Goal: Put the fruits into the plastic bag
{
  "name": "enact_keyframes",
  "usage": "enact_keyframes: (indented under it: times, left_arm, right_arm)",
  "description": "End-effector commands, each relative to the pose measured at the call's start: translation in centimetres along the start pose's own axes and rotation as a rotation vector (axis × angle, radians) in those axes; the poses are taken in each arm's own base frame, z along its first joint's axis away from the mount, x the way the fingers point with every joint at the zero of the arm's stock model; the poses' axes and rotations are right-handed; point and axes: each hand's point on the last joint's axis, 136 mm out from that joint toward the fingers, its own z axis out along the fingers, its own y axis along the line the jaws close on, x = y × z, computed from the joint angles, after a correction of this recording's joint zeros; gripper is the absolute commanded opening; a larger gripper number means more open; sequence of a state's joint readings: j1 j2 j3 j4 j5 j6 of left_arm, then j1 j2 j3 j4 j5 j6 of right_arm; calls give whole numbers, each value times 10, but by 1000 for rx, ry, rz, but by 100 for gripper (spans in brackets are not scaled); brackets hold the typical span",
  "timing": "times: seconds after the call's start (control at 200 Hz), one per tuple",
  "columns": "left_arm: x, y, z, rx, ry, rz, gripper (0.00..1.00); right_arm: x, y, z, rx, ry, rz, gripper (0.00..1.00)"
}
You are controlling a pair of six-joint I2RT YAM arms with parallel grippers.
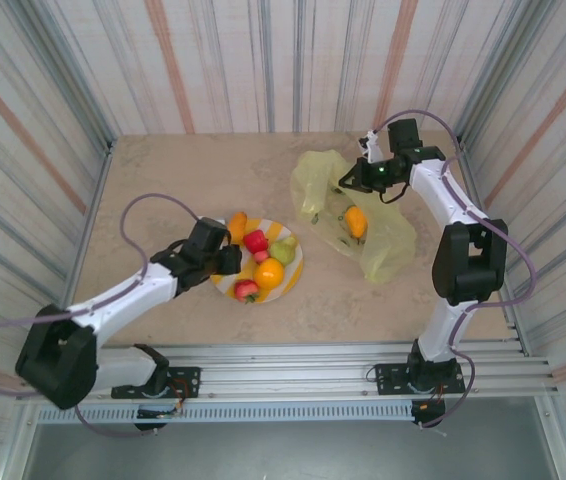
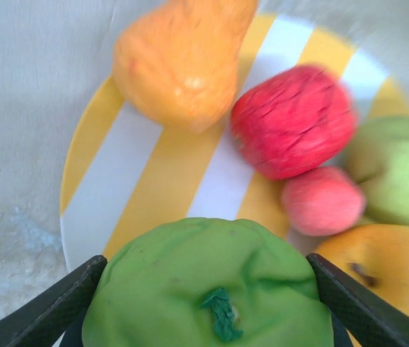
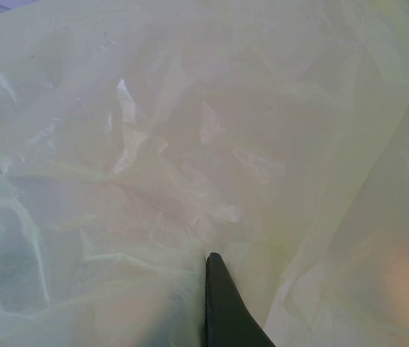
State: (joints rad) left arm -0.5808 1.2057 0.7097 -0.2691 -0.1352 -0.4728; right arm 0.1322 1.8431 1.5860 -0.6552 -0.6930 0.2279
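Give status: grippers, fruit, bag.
Left gripper holding green apple above plate. Right gripper shut on plastic bag. One orange fruit bagged.

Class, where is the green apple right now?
In the left wrist view, the green apple sits between the left gripper's fingers, above the striped plate's edge.

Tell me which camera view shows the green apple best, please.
The left wrist view: the green apple sits large and sharp between the left gripper jaws, its stem end facing the camera. In the top external view the left gripper covers it at the plate edge. The right wrist view looks at the plastic bag.
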Motion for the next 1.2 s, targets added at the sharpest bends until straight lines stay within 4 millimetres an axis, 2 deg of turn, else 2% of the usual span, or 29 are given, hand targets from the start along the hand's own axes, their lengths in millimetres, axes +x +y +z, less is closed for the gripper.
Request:
enact_keyframes:
  times: [0.0,0.14,0.215,0.311,0.411,0.536,0.626,0.696,0.772,0.842,0.937,1.193]
  left_arm:
    - [-24,-36,-25,161,-147,16,60]
    - [-43,-111,-56,355,-291,195,59]
    - [-49,-149,-65,412,-330,299,59]
    - [-49,-193,-57,454,-313,396,59]
    - [-52,-239,-48,542,-283,425,59]
    - [-57,-283,-31,600,-272,442,59]
    - [-64,-296,-10,572,-267,427,59]
    - [-72,-298,9,520,-278,409,59]
    - [-84,-291,32,473,-274,354,59]
    - [-98,-275,52,438,-264,265,59]
    - [-111,-261,72,421,-271,179,59]
    - [-138,-266,109,355,-333,110,60]
  right_arm:
    - [-1,-2,4,8,-3,39,0]
    - [-5,-4,0,9,-18,54,0]
    - [-7,-5,1,5,-18,68,0]
    - [-7,-6,3,-12,-8,96,0]
    - [-7,-7,3,-13,-8,107,0]
    - [-11,-5,1,-20,-15,120,0]
    - [-13,-4,0,-34,-15,130,0]
    - [-14,-4,0,-40,-16,137,0]
    - [-15,-4,0,-44,-16,143,0]
    - [-17,-5,-2,-48,-20,147,0]
    - [-19,-4,-6,-58,-30,138,0]
    - [-22,-1,-2,-91,-27,143,0]
